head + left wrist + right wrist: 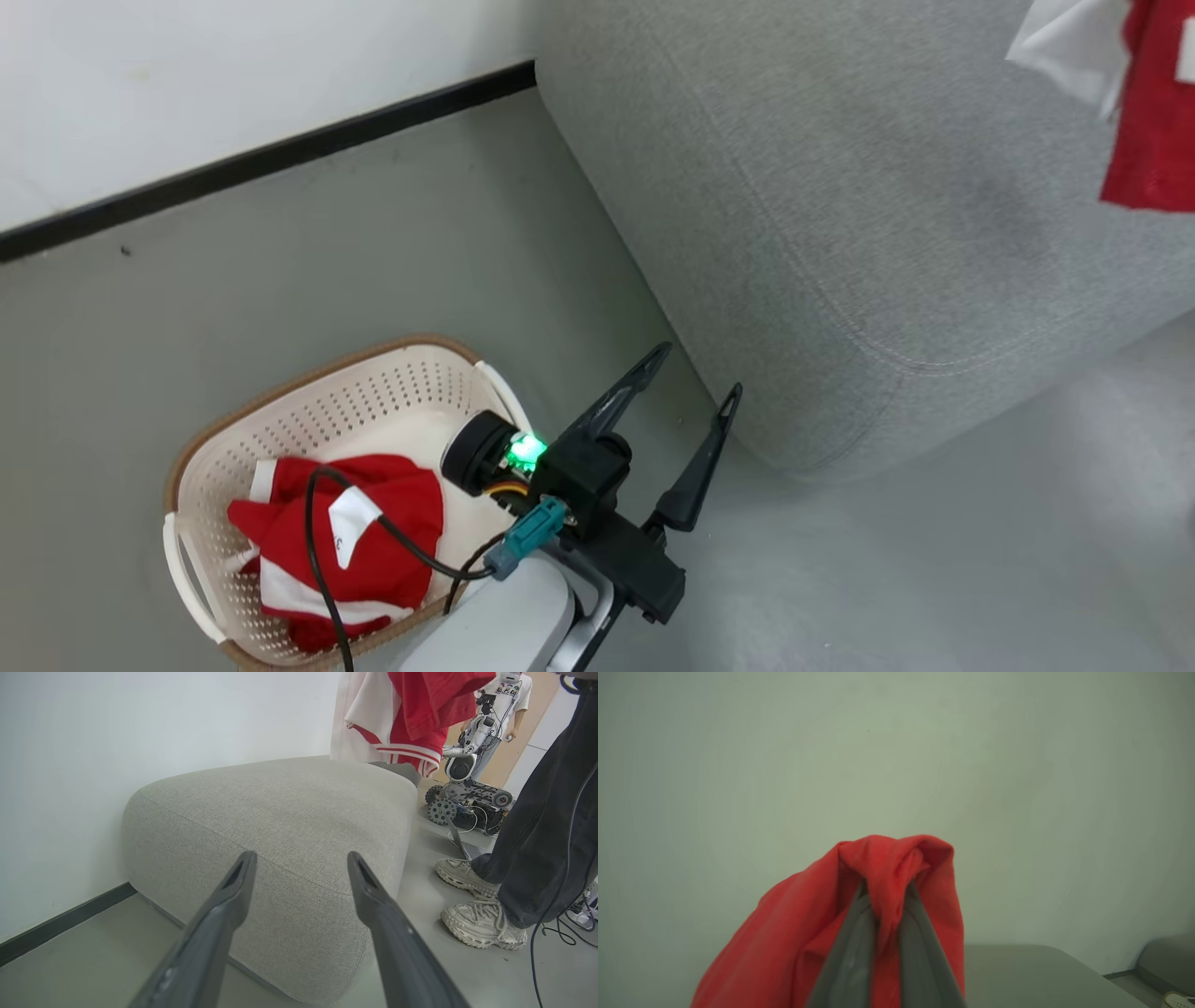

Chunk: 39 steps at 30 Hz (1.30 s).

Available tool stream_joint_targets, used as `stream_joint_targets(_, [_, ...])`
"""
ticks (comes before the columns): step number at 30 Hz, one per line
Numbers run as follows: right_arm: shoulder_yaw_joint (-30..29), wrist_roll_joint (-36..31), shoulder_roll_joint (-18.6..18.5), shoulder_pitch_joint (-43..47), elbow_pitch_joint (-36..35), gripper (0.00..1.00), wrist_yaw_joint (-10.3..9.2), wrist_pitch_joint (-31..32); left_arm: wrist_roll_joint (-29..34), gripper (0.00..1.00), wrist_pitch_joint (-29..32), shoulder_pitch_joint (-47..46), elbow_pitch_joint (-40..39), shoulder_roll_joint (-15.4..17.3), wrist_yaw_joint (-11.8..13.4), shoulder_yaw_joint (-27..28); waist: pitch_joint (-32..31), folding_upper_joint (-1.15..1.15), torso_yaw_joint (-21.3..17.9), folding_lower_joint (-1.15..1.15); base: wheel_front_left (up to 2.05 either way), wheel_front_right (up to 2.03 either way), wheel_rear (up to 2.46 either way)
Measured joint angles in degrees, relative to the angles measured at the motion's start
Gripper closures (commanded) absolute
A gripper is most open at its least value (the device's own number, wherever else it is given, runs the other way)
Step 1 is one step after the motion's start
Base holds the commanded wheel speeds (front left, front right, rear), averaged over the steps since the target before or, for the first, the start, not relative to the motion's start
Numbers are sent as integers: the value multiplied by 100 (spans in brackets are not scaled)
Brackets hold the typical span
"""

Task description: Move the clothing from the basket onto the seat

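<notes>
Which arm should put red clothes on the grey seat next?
Right. The right end effector is shut on a soft red-and-white garment hanging above the large grey woven-fabric seat, so it probably only needs lowering. The left end effector is open, empty, beside the cream perforated plastic basket.

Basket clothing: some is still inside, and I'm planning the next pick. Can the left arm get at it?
Probably yes: the clothing lies uncovered in the open basket, beside the open left gripper, though its fingers point away.
</notes>
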Motion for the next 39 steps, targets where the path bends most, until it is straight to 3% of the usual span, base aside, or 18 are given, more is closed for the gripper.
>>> stream_joint_targets(19, [-454, -22, -1085, -1556, 862, 100, 1, 0, -62, 0, 0, -794, -237, 15, 352, -753, 1282, 1, 865, 1, 0, 0, 0])
stream_joint_targets(33, [-555, -53, -1340, -2262, 1852, 100, 1, 0, -212, 0, 0, -1149, -304, 18, 504, -1006, 2083, 1, 1434, 1, 0, 0, 0])
stream_joint_targets(39, [-434, 20, -1202, -2270, 2458, 100, 1, 0, -269, 0, 0, -1267, -307, 15, 546, -1049, 2422, 1, 1664, 1, 0, 0, 0])
